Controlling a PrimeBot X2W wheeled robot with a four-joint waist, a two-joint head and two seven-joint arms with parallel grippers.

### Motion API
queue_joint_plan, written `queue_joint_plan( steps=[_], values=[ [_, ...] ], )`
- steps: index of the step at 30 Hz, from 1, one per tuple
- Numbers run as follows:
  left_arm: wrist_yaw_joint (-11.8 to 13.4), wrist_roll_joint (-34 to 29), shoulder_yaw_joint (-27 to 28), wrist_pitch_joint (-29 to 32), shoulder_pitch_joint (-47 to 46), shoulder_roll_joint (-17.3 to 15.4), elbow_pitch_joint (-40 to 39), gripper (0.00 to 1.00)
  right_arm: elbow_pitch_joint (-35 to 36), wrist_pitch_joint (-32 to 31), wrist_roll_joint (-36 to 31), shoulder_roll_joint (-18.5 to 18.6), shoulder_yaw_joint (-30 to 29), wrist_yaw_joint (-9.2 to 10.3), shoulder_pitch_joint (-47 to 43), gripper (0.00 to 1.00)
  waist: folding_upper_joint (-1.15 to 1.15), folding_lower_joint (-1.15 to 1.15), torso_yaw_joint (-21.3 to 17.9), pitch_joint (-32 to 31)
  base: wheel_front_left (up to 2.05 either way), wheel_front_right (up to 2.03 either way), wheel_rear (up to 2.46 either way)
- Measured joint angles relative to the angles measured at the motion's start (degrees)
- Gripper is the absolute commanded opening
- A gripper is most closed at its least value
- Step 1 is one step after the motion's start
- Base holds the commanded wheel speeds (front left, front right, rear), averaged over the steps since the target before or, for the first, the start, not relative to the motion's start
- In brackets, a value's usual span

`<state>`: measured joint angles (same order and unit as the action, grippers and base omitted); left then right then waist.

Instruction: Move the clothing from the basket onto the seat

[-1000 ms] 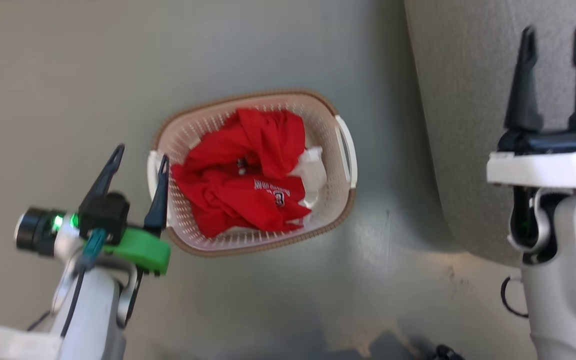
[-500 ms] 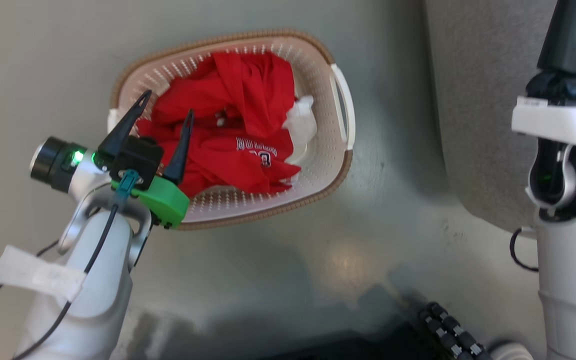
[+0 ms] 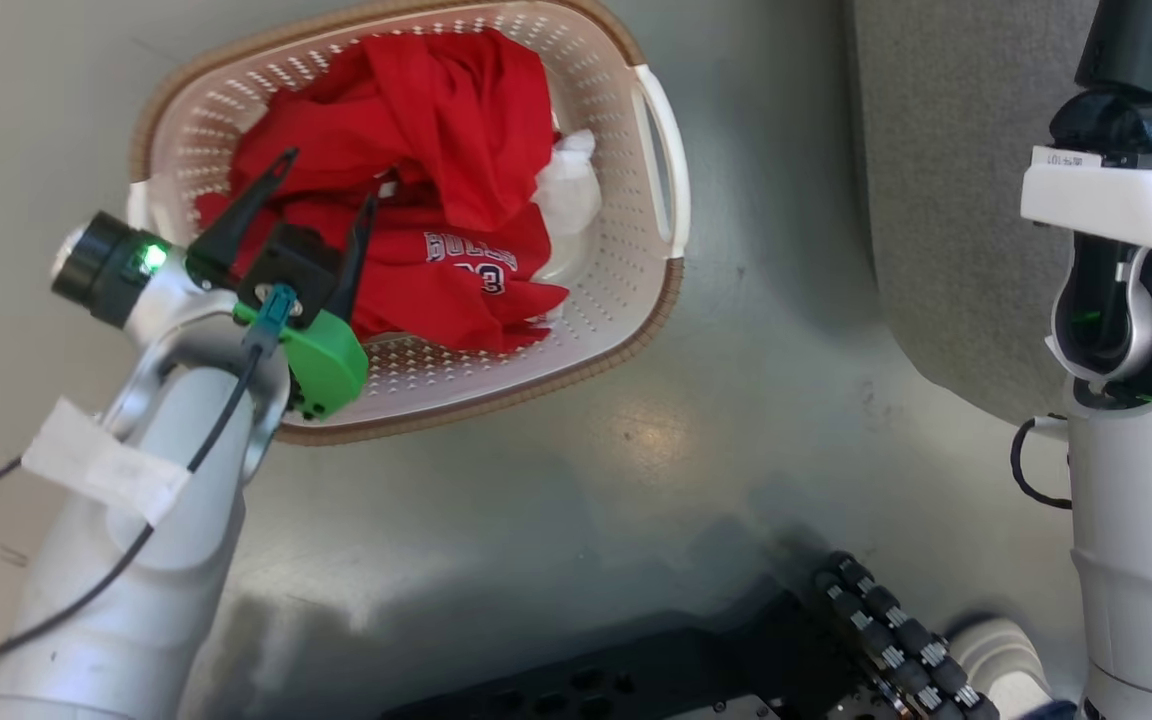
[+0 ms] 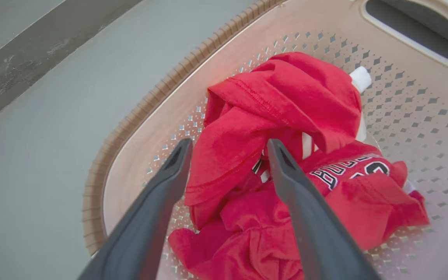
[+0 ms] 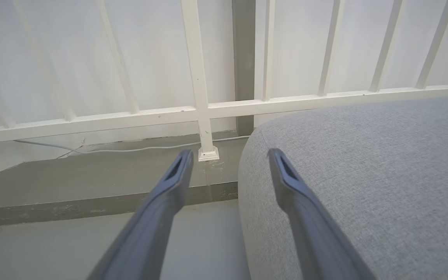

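Right, your left gripper (image 4: 228, 143) hangs spread over the clothing (image 4: 286, 89), likely soft, light and floppy, so pinch that raised top fold.

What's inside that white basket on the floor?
Crumpled red clothing with white BULLS lettering lies in the basket, plus a white piece at one side. Anything beneath the pile is covered.
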<state>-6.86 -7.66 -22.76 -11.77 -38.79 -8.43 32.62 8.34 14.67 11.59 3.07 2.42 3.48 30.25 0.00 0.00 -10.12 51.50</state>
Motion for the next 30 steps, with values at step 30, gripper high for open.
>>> queue_joint_plan(
  steps=[30],
  values=[
    [-0.3,-3.6,-3.6,5.2,-13.2,-3.6,13.5,1.0,0.1,0.0,3.2,-0.1,3.1,1.24,1.3,1.0,0.0,0.0,-5.5,5.0,0.0,0.0,0.0]
  ],
)
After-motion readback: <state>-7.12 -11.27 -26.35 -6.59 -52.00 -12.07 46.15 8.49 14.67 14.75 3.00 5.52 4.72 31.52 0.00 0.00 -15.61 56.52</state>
